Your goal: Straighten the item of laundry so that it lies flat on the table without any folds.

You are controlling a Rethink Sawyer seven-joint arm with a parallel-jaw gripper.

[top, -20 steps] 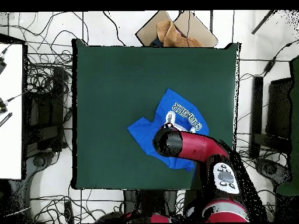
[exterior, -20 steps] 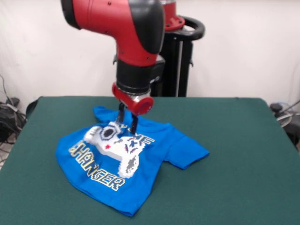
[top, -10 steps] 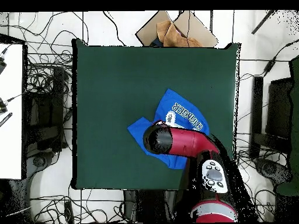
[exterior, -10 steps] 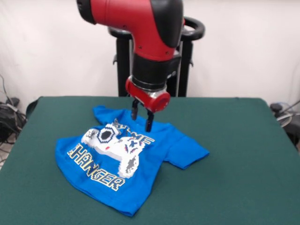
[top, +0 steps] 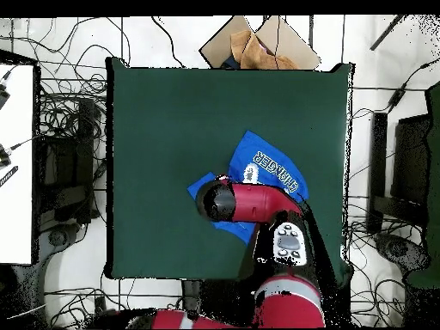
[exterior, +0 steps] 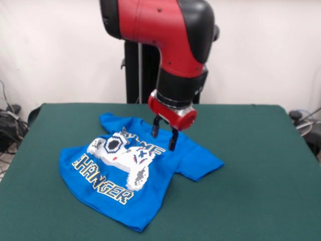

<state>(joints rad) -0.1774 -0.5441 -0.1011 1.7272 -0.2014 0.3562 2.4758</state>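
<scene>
While the arm was bent down steeply, the gripper [exterior: 165, 139] was held open and empty above the T-shirt [exterior: 131, 173].

light: bright, even | shadows: faint | focus: slightly soft

Front view: close, low, looks across the table [exterior: 261, 165].
Overhead view: high up, looks straight down.
Shared: table, shirt [exterior: 135, 170], arm [exterior: 170, 40].

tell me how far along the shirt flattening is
Mostly spread: the shirt lies print-up on the table. The gripper hangs open and empty above the shirt's upper part. Left: the bunched collar end and the rumpled near hem.
</scene>
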